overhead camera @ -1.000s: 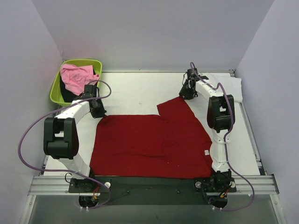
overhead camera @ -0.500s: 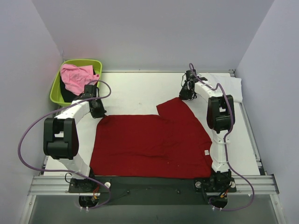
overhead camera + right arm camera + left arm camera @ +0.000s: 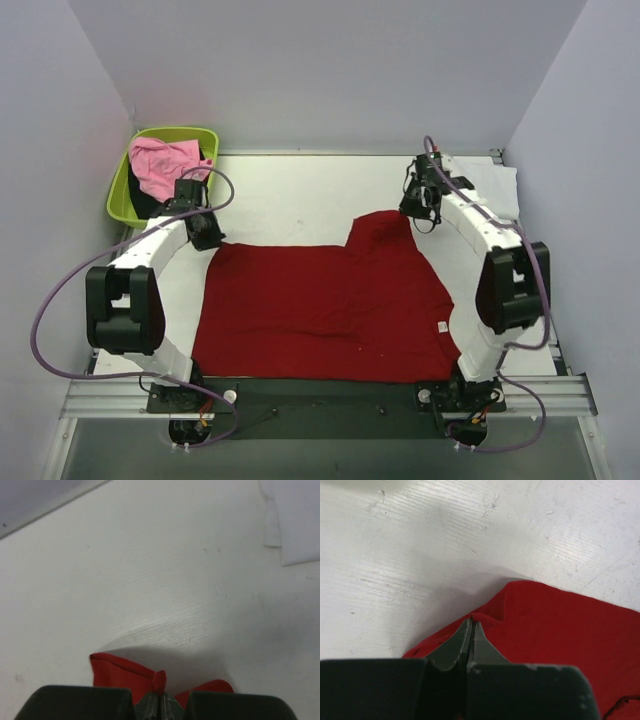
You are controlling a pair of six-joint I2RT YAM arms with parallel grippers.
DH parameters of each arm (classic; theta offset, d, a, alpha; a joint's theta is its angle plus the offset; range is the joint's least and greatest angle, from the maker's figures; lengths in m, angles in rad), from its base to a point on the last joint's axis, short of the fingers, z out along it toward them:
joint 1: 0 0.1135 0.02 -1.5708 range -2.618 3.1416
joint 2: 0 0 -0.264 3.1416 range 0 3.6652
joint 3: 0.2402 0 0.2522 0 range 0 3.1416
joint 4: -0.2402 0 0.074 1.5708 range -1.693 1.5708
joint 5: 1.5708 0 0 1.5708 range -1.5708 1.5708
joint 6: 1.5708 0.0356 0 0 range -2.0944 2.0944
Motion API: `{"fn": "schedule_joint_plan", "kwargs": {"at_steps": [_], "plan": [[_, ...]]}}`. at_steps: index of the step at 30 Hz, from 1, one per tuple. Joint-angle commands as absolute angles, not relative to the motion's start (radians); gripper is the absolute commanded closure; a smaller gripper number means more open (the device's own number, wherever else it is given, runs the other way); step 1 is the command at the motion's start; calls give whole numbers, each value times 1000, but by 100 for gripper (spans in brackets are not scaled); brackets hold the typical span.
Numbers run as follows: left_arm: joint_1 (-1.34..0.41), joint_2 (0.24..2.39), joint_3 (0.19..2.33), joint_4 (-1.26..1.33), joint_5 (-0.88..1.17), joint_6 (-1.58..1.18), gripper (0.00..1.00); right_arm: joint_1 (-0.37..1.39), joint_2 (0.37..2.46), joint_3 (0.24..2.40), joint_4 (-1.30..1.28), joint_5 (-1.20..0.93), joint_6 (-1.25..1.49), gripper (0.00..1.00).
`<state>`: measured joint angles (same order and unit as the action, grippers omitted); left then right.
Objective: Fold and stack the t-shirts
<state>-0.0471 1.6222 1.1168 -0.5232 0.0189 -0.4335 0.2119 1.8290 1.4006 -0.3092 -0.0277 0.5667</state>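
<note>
A deep red t-shirt [image 3: 320,305] lies spread over the near half of the table. My left gripper [image 3: 208,240] is shut on its far left corner [image 3: 485,612], the cloth bunched at the fingertips [image 3: 471,625]. My right gripper [image 3: 418,212] is shut on the far right sleeve, and a pinched ridge of red cloth [image 3: 159,680] stands up between its jaws, lifted a little off the table. A pink t-shirt [image 3: 163,165] lies on top of a black one [image 3: 145,203] in the tub. A white t-shirt [image 3: 492,185] lies folded at the far right.
The lime-green tub [image 3: 122,183] stands at the far left corner. The white folded cloth [image 3: 295,520] shows at the upper right of the right wrist view. The table's far half is bare white surface [image 3: 300,195].
My right gripper closed on the red sleeve and moved right and slightly nearer, pulling the sleeve with it. The right arm swung outward. The left gripper stayed shut on its corner.
</note>
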Motion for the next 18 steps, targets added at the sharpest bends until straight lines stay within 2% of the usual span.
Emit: {"fn": "schedule_joint_plan", "kwargs": {"at_steps": [1,6,18], "plan": [[-49,1557,1126,-552,14,-439,100,212,1607,1300,-313,78,540,100],[-38,1525,1123,-583,32,-445,100,213,1436,1217,-348,130,545,100],[66,1255,956,-600,55,-423,100,236,1126,1042,-443,175,545,100]]}}
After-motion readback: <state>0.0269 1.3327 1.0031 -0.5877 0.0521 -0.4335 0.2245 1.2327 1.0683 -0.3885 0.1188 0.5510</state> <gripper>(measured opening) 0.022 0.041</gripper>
